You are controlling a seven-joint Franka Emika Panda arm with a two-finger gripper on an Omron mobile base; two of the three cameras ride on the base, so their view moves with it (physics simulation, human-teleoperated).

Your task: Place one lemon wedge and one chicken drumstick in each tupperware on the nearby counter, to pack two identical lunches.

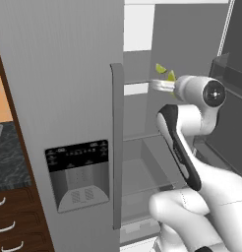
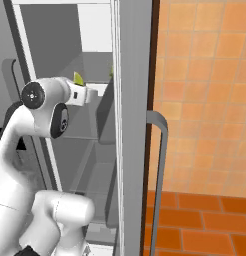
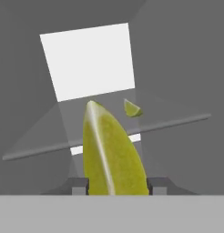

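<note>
The gripper [image 3: 114, 184] is closed on a lemon wedge [image 3: 111, 154]. In the hand view the two finger tips [image 3: 79, 185] stand on either side of the wedge's base, and the wedge rises between them with its pointed end uppermost and a pale rind line running along its length. In the left base view the held lemon wedge [image 1: 170, 76] shows just above the gripper [image 1: 165, 85], at the end of the white arm [image 1: 189, 147].

All positions below are given relative to the fridge shelf [image 3: 109, 136], a thin translucent plate that crosses the open fridge interior.

- Held wedge: in front of the shelf, nearer the hand, at about shelf height.
- Second lemon wedge [image 3: 132, 109]: on the shelf, farther back and a little to one side of the held one, apart from it. In the left base view this second wedge [image 1: 160, 68] lies just beyond the held wedge.
- White back panel [image 3: 89, 61]: behind and above the shelf.
- Closed fridge door [image 1: 69, 108] with its vertical handle [image 1: 116, 142] and dispenser panel [image 1: 78, 172]: beside the open compartment.
- Counter [image 1: 10, 157]: beyond the closed door, well apart from the shelf, with wooden drawers [image 1: 17, 221] under it.
</note>
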